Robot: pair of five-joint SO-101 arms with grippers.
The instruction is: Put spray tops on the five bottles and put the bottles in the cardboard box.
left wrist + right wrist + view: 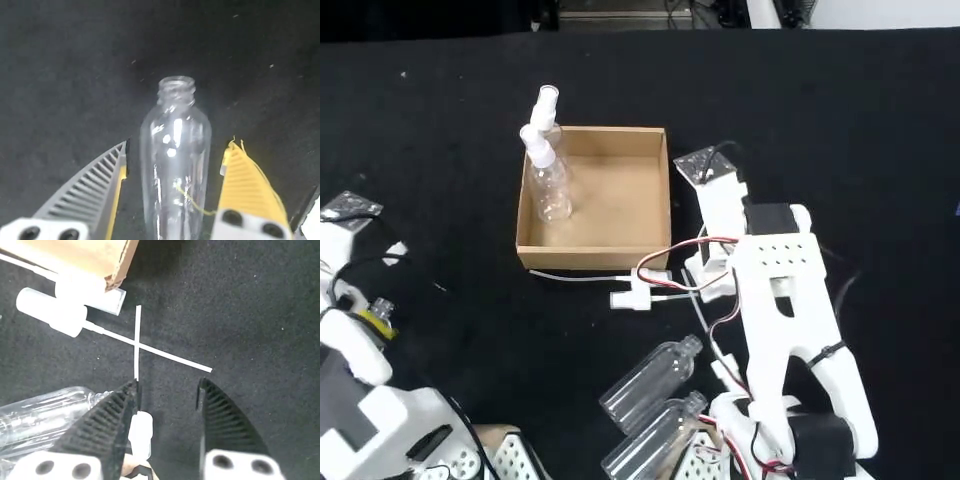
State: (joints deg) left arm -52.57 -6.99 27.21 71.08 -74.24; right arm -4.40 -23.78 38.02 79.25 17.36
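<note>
Cardboard box point(590, 258): two capped bottles point(553, 190) (spray tops point(632, 298) outside); left tool point(175, 149) open around bottle point(175, 117).

We see soft, even light from above. The black cloth point(840, 110) takes it up and shows almost no shadow. The box point(595, 258) has a front wall darker than its floor. The white arm point(785, 300) is very bright. The bottle point(175, 150) carries small white glints against dim cloth, and the spray top point(50, 310) glares near white.
</note>
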